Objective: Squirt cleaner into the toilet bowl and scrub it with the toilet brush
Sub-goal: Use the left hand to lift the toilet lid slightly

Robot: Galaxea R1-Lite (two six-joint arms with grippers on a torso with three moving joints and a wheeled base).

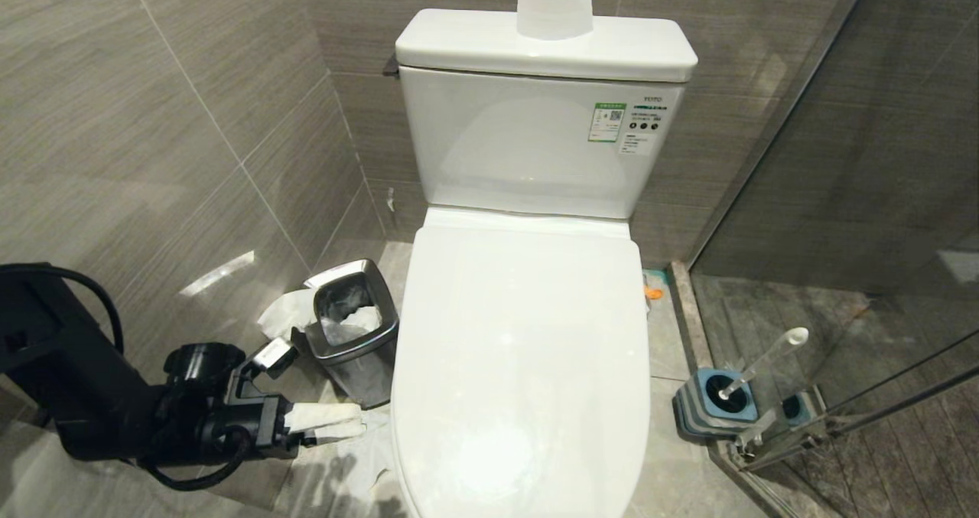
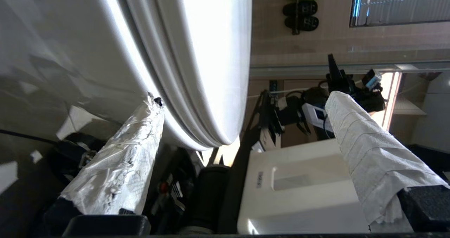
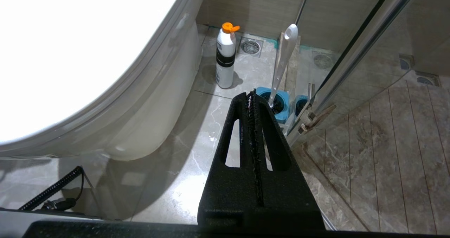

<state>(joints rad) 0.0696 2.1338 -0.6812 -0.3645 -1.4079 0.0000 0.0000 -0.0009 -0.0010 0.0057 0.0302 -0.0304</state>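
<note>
The big white toilet bowl has its lid down. Left of it stands a small steel bin. The left gripper is low beside the bowl's front, its 2 paper-wrapped fingers spread wide, holding nothing. The right gripper has its fingers pressed together. The toilet brush stands in its blue holder on the floor, right of the bowl.
</note>
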